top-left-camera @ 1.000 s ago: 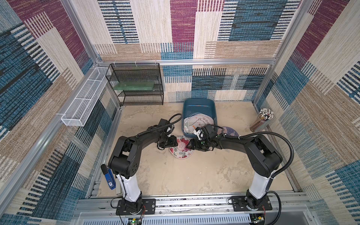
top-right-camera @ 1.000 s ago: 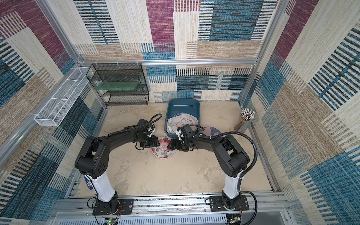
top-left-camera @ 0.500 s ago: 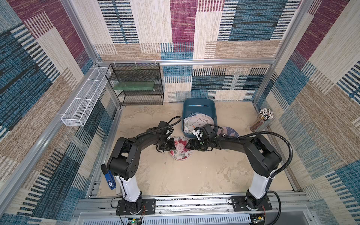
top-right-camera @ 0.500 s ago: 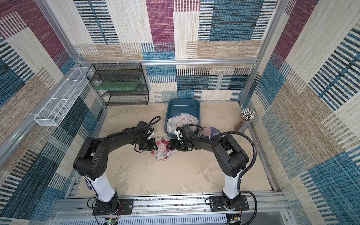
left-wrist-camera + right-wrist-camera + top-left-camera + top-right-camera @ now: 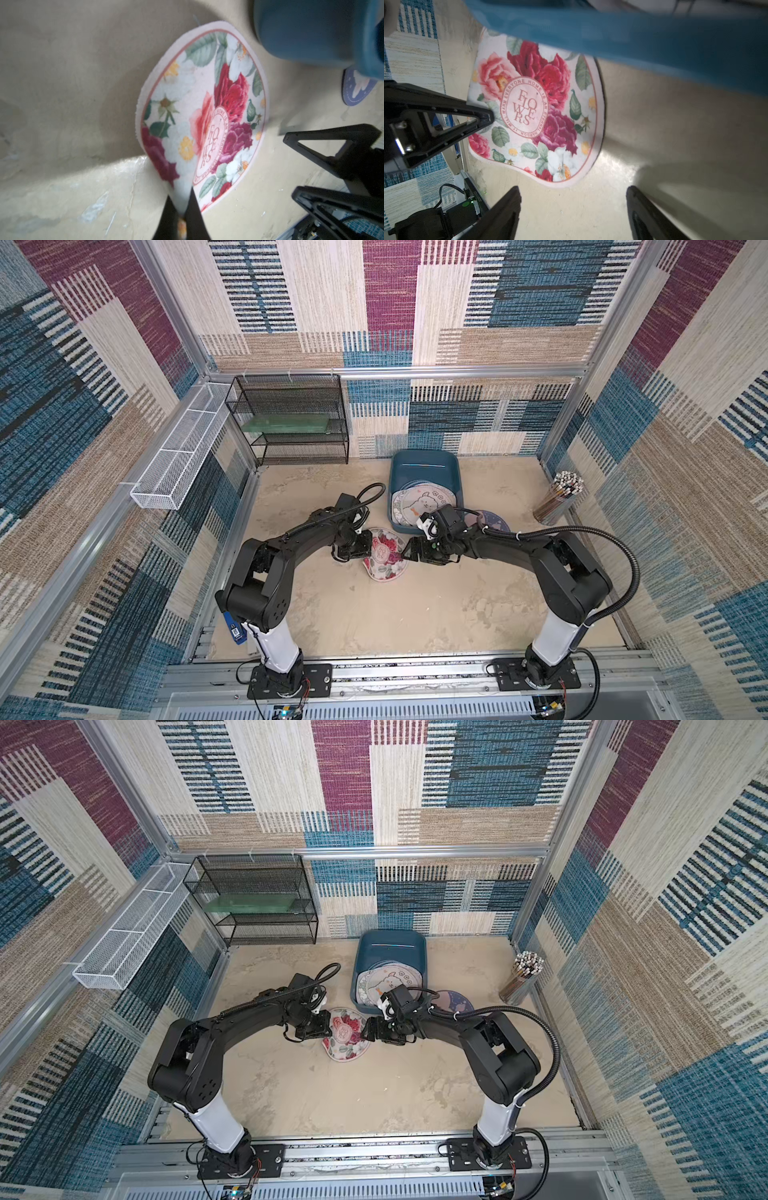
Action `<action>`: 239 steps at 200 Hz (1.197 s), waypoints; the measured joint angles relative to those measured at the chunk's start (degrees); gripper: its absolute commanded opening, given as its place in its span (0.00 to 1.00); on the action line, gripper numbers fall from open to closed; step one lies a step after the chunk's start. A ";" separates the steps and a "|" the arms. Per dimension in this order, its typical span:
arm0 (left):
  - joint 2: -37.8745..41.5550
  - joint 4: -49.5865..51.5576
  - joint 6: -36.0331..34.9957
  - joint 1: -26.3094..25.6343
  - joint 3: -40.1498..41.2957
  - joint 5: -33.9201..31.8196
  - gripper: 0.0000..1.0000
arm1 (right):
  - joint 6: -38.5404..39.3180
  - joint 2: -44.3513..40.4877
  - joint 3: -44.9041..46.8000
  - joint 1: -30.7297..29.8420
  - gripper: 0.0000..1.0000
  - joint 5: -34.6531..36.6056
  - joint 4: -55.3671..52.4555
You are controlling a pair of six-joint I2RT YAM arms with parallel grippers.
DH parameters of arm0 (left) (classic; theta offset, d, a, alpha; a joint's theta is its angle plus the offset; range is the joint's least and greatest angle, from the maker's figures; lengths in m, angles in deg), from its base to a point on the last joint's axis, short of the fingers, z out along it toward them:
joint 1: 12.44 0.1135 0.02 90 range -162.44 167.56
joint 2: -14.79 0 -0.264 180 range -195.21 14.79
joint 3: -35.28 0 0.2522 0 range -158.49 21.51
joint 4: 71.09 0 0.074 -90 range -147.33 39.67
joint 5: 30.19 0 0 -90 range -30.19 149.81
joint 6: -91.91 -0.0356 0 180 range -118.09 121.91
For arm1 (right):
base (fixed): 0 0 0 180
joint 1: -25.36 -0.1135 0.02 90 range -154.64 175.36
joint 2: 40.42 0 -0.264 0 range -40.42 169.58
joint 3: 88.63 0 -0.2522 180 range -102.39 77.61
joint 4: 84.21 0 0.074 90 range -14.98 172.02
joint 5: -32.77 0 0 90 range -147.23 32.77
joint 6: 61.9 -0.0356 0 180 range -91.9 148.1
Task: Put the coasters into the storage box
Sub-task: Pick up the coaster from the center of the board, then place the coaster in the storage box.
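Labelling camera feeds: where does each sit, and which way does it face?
Top views: high at the front, looking down; left arm and right arm show.
Left wrist: on left arm, facing the floral coaster its shut left gripper pinches; right gripper opposite.
Right wrist: on right arm, past open fingers toward that coaster.
Shared: all show the coaster and storage box.

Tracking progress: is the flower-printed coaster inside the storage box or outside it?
Outside. The flower coaster is held near the storage box, one edge pinched in the shut left gripper.
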 measured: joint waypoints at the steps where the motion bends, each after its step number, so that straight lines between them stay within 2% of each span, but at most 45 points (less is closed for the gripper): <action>1: 0.07 0.04 0.04 0.00 -0.04 0.00 0.02 | 0.00 -0.09 0.02 0.04 0.83 0.00 -0.04; 82: 10.03 8.68 0.04 -0.28 -9.20 -1.25 0.02 | 1.60 -9.49 2.97 5.40 0.84 -0.90 -4.85; 127: 9.94 10.93 0.76 -1.20 -17.42 0.96 0.01 | 3.32 -14.14 4.96 10.16 0.84 -1.97 -7.23; 183: 0.26 9.75 1.53 -4.87 -30.29 5.20 0.01 | 4.94 -18.43 6.54 15.23 0.84 -3.06 -9.81; 239: -16.20 6.60 2.91 -9.84 -48.22 9.44 0.01 | 6.03 -21.92 8.70 18.56 0.84 -3.85 -11.23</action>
